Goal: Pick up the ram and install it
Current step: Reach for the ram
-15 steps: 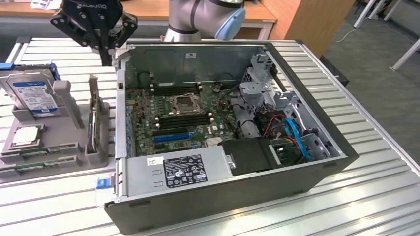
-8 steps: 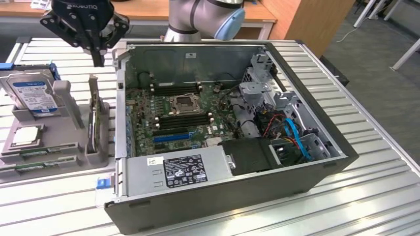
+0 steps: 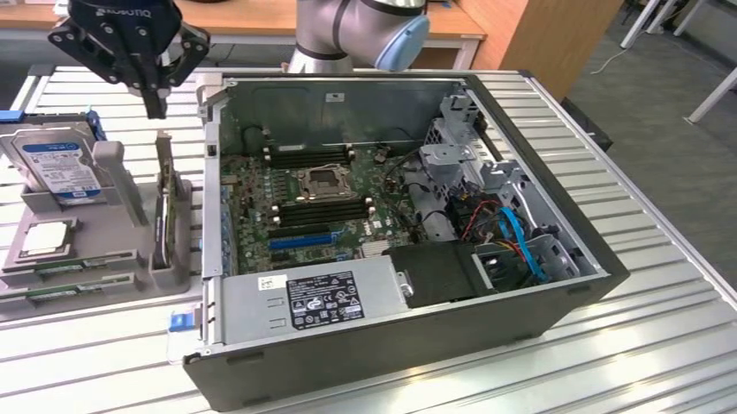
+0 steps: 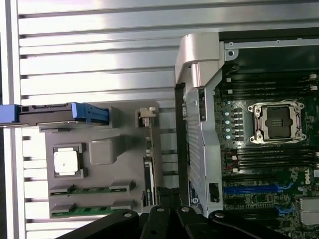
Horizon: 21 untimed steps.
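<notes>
Two green ram sticks stand on edge, side by side, in slots of a grey fixture at the exterior view's left, beside the open computer case. The motherboard has long dark memory slots on either side of the empty processor socket. My gripper hangs shut and empty above the far end of the fixture, well clear of the ram. Its tips are over a thin card standing on edge.
On the fixture, a silver hard drive with a blue-white label stands upright and a square silver processor lies flat. The case holds a power supply and blue cables. A ribbed metal table lies all round.
</notes>
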Each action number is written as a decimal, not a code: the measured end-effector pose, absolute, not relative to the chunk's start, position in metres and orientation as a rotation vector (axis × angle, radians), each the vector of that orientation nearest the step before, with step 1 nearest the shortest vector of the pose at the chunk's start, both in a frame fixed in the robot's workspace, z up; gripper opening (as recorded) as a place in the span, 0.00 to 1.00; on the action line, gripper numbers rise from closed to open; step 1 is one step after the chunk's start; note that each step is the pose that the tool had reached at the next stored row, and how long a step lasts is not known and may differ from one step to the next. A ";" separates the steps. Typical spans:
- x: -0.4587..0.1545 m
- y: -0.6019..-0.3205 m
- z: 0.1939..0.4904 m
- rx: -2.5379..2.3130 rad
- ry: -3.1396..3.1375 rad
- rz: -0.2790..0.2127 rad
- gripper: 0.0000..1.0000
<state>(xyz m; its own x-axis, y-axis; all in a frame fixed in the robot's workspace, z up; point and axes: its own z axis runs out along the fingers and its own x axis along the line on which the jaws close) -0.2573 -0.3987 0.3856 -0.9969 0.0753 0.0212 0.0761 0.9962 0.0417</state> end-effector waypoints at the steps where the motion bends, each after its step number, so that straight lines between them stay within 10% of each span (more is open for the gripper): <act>1: -0.259 -0.399 0.385 -0.118 -3.117 -0.066 0.10; 21: -0.297 -0.399 0.384 -0.118 -3.090 -0.064 0.10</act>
<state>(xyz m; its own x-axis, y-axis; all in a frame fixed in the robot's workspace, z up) -0.2966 -0.3987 0.3836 -0.9959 0.0753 0.0502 0.0773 0.9962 0.0395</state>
